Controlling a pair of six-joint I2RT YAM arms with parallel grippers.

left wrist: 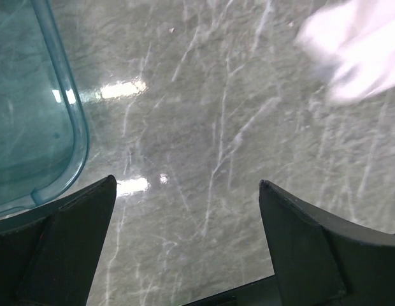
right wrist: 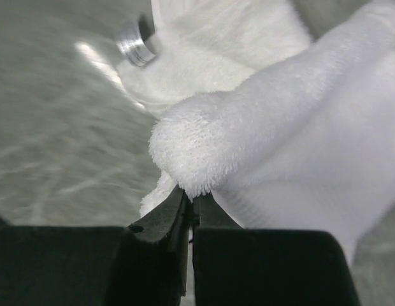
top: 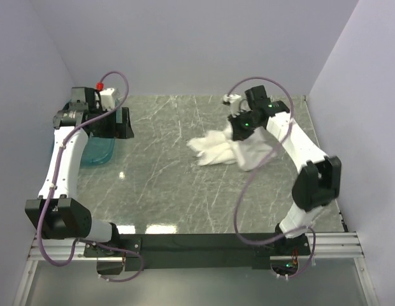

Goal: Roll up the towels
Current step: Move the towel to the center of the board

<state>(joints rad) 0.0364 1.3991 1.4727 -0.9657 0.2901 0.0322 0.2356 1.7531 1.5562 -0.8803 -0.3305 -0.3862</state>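
No text, label, brand, number or sign can be read in any view.

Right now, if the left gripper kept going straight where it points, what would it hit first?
Likely bare table; the left gripper aims between the teal tray and the white towel, touching neither. Depth is unclear.

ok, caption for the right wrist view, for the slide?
Close-up: right tool shut on a fold of the bunched white towel over the marble table.

bright even light — glare spots, blurred close-ups
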